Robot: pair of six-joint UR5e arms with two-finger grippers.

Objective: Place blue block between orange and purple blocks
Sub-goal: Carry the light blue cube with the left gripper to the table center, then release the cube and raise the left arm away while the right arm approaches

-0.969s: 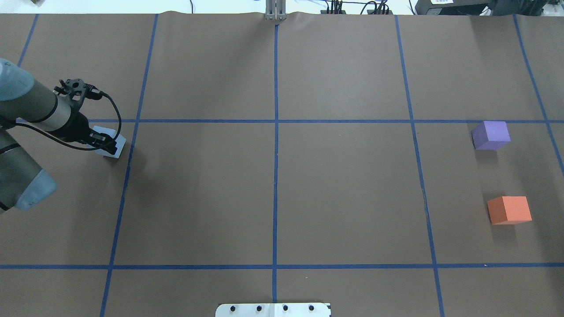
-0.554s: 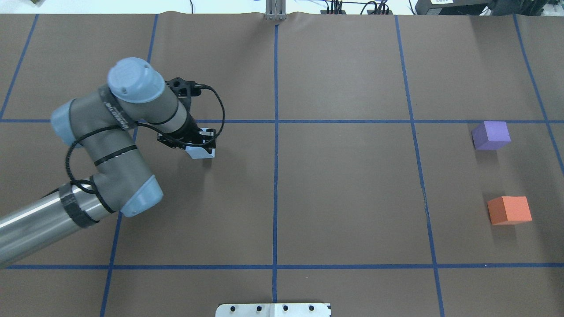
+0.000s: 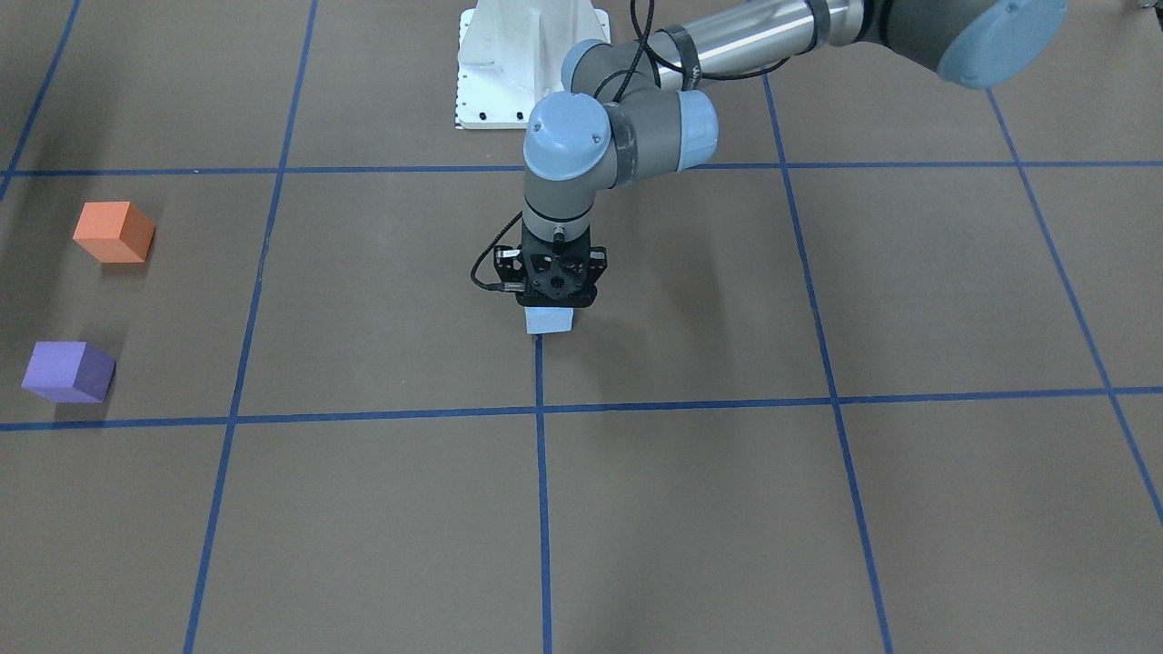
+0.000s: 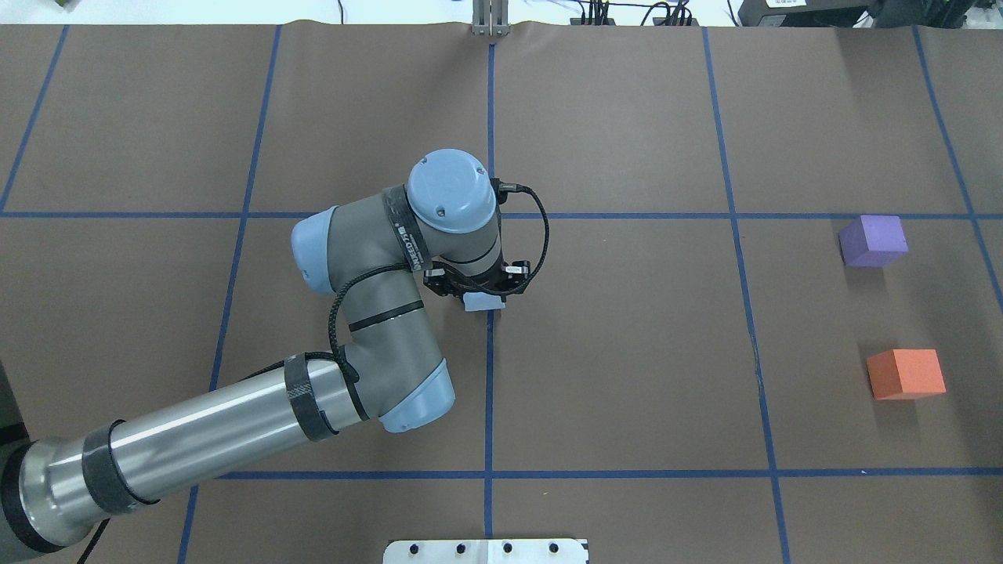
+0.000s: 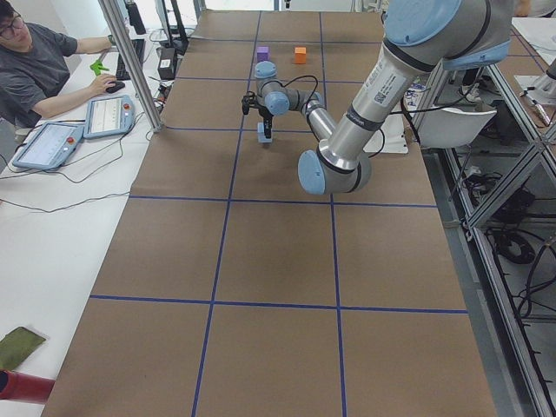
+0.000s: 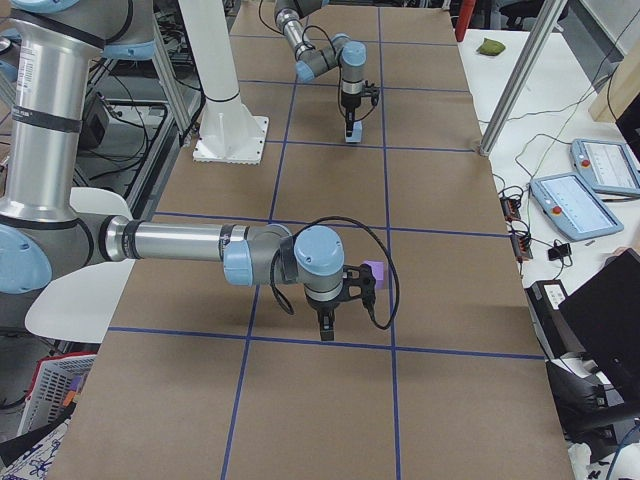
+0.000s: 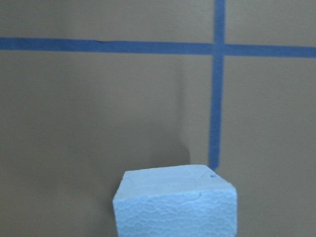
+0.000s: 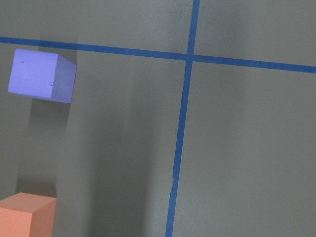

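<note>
My left gripper (image 4: 483,296) is shut on the light blue block (image 4: 483,302) and holds it just above the table at the centre tape line; it also shows in the front view (image 3: 549,321) and fills the bottom of the left wrist view (image 7: 175,205). The purple block (image 4: 874,240) and the orange block (image 4: 905,374) sit at the far right, with a gap between them. The right wrist view looks down on the purple block (image 8: 42,74) and the orange block (image 8: 25,215). My right gripper (image 6: 325,328) shows only in the exterior right view, empty above the table, and I cannot tell whether it is open.
Blue tape lines (image 4: 490,352) divide the brown table into squares. The white robot base plate (image 4: 486,551) is at the near edge. A metal post (image 4: 490,19) stands at the far edge. An operator (image 5: 43,69) sits beside the table with tablets.
My left arm has carried the blue block from the table's far left rightward to the centre line. The purple and orange blocks have not moved.
</note>
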